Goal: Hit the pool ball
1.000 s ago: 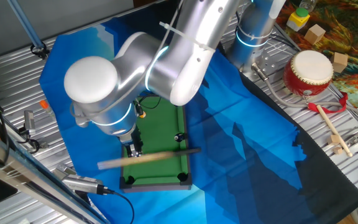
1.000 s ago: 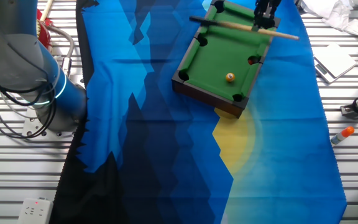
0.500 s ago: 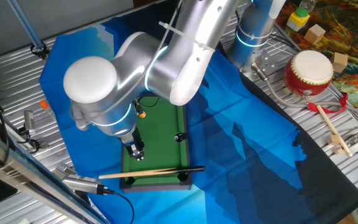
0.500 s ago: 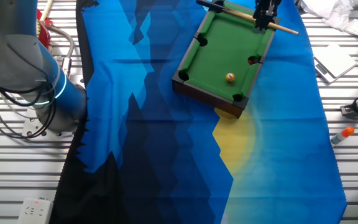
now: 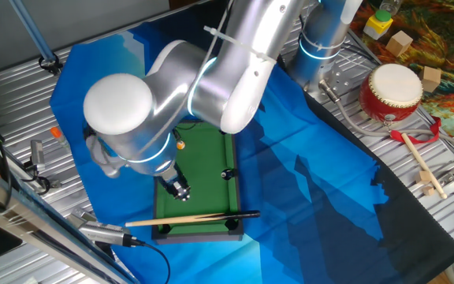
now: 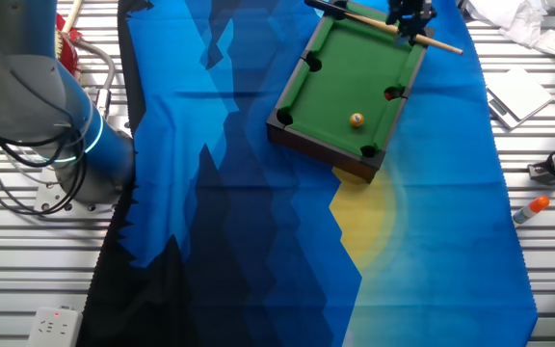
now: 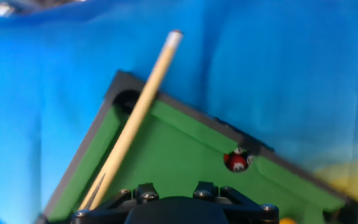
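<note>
- The pool ball [image 6: 356, 120] lies on the green felt of the toy pool table [image 6: 340, 82], near a side pocket, well apart from the gripper [image 6: 409, 17].
- A wooden cue [image 5: 191, 218] rests across one end rail.
- The big arm [image 5: 176, 95] hides part of the felt in one fixed view.
- The hand view shows a red ball [image 7: 236, 161] at a pocket.
- Whether the fingers are apart or together, I cannot tell.

green pool table [image 6: 340, 82], orange pool ball [image 6: 356, 120], blue cloth [image 6: 229, 173].
</note>
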Action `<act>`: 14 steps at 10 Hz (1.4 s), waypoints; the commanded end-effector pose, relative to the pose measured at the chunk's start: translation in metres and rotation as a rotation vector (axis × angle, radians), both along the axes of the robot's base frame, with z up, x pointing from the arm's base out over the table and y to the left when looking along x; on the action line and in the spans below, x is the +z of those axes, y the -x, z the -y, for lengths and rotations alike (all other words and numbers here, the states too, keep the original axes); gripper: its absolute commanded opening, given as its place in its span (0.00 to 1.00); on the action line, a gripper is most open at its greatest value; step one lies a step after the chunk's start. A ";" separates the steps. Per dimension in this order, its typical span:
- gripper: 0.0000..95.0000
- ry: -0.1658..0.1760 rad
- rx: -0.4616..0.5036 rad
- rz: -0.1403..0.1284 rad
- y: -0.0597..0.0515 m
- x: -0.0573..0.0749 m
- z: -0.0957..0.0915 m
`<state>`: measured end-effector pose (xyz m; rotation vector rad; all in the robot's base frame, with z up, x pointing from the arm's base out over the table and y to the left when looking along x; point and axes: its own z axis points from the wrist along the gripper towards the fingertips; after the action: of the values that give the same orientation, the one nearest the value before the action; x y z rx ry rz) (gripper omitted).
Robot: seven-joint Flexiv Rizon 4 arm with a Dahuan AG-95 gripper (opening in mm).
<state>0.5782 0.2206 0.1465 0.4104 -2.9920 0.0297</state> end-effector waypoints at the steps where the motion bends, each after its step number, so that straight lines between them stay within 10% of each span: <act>1: 0.40 0.057 0.296 -0.026 0.005 0.009 -0.017; 9: 0.40 0.064 0.338 0.016 -0.026 -0.018 -0.062; 14: 0.40 0.054 0.353 0.039 -0.019 -0.013 -0.055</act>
<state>0.5983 0.2757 0.1351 0.9384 -2.9074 0.1444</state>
